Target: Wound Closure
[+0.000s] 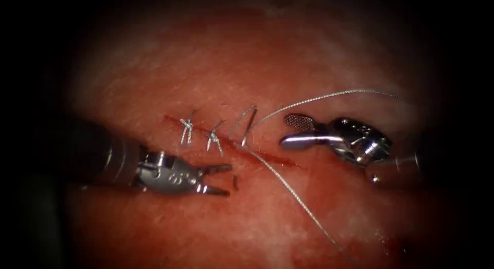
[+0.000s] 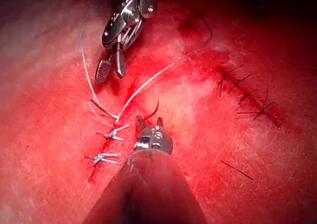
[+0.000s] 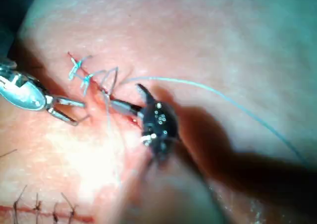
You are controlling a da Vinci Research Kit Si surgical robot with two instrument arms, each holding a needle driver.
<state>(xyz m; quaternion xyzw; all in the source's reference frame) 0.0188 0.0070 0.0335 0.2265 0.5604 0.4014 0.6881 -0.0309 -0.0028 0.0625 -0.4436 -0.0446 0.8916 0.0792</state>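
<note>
Both tools wide open, holding nothing: left tool (image 1: 222, 180) left of cut (image 1: 267, 157), right tool (image 1: 293, 131) right; needle (image 1: 235, 182) stuck through tissue, its tip out by left jaws; thread (image 1: 303, 203) crossing open tissue (image 1: 216, 58).

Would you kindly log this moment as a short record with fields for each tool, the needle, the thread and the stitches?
left tool: jaws open, holding nothing, left of the cut
right tool: jaws open, holding nothing, right of the cut
needle: stuck through the tissue, its tip a small dark curve by the left tool's tips
thread: loop at the cut, strands trailing away
knotted stitches: two, across the cut
</note>
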